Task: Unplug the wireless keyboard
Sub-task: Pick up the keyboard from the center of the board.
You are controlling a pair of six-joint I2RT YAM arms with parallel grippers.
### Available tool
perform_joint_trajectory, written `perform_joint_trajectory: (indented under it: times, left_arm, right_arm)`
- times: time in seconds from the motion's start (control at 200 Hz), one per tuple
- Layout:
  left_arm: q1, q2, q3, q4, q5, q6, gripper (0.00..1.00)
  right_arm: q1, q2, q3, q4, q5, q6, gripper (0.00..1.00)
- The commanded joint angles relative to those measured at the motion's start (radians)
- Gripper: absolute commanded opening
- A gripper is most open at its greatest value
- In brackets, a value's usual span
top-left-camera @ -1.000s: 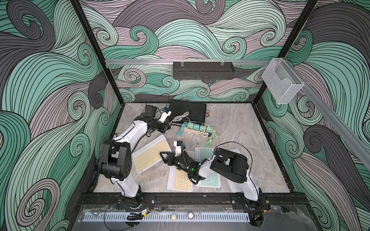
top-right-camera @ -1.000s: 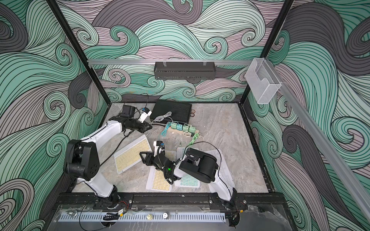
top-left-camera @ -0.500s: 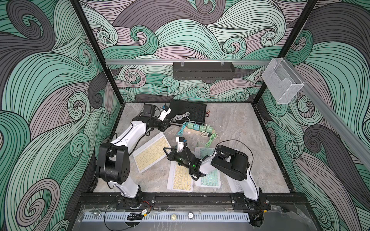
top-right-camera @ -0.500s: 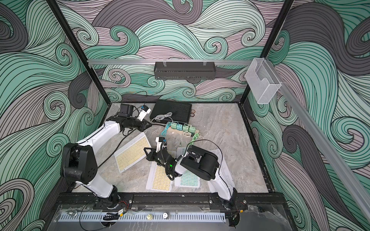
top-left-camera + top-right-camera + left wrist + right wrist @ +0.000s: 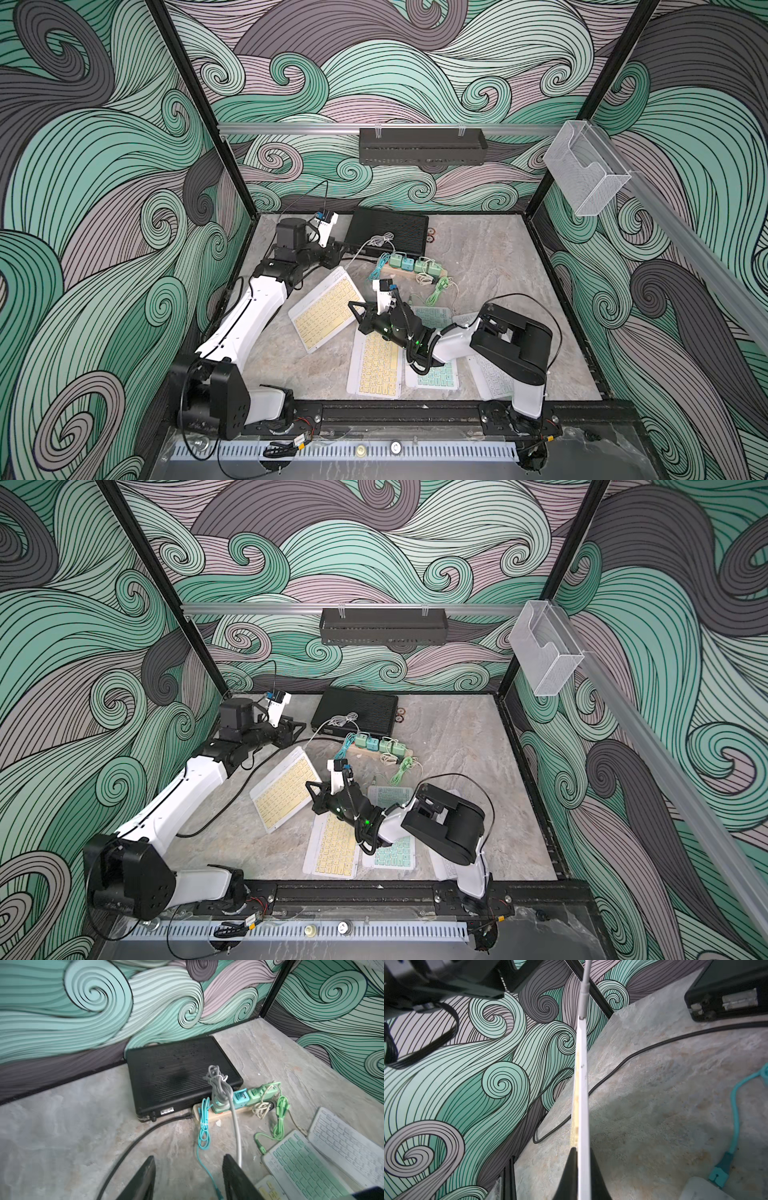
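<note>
The wireless keyboard (image 5: 328, 309) is white with yellow keys and lies slanted left of centre in both top views (image 5: 286, 789). My right gripper (image 5: 358, 311) is shut on its near edge. In the right wrist view the keyboard (image 5: 582, 1084) shows edge-on between the fingertips (image 5: 581, 1149), with the grey cable's plug (image 5: 584, 1001) still at its far end. That grey cable (image 5: 234, 1122) runs to a charger on the power strip (image 5: 224, 1114). My left gripper (image 5: 188, 1176) hangs open over the floor beside this cable, holding nothing. It sits near the black box (image 5: 390, 230).
Another yellow keyboard (image 5: 376, 365), a green one (image 5: 434, 370) and a white one (image 5: 494, 378) lie under my right arm. Teal (image 5: 202, 1126) and green (image 5: 280, 1118) cables trail from the strip. A thick black cable (image 5: 133, 1147) crosses the floor.
My left gripper opened and drew back slightly toward the back wall. My right gripper rose and closed on the keyboard's edge.
</note>
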Motion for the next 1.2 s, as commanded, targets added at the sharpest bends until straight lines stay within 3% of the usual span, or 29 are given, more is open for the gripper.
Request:
perform_joint_trajectory:
  times: [0.0, 0.035, 0.07, 0.26, 0.56, 0.675, 0.866, 1.061, 1.196]
  left_arm:
    - [0.007, -0.094, -0.067, 0.156, -0.035, -0.109, 0.84]
    - [0.009, -0.111, -0.097, 0.226, -0.022, -0.135, 0.85]
    - [0.009, -0.120, -0.094, 0.216, -0.017, -0.150, 0.98]
    - [0.012, -0.088, -0.026, 0.106, -0.015, -0.148, 0.99]
    - [0.035, -0.021, 0.033, 0.035, 0.034, -0.213, 0.99]
    - [0.052, -0.010, 0.099, -0.083, 0.092, -0.162, 0.99]
    - [0.030, -0.036, 0.145, -0.236, 0.069, -0.032, 0.98]
    - [0.029, -0.059, 0.171, -0.306, 0.024, 0.021, 0.86]
    - [0.014, -0.050, 0.217, -0.422, 0.025, 0.049, 0.84]
  right_arm:
    - [-0.007, -0.078, -0.012, -0.112, 0.021, -0.217, 0.00]
    - [-0.007, -0.101, -0.008, -0.151, 0.018, -0.249, 0.00]
    - [-0.008, -0.124, -0.008, -0.183, 0.022, -0.276, 0.00]
    - [-0.012, -0.164, -0.015, -0.213, -0.006, -0.357, 0.00]
    - [-0.042, -0.140, -0.018, -0.182, -0.062, -0.308, 0.00]
    - [-0.063, -0.130, -0.023, -0.156, -0.095, -0.272, 0.00]
    - [-0.080, -0.121, -0.021, -0.152, -0.116, -0.238, 0.00]
    - [-0.105, -0.107, -0.041, -0.120, -0.131, -0.186, 0.00]
    - [-0.132, -0.083, -0.034, -0.092, -0.176, -0.138, 0.00]
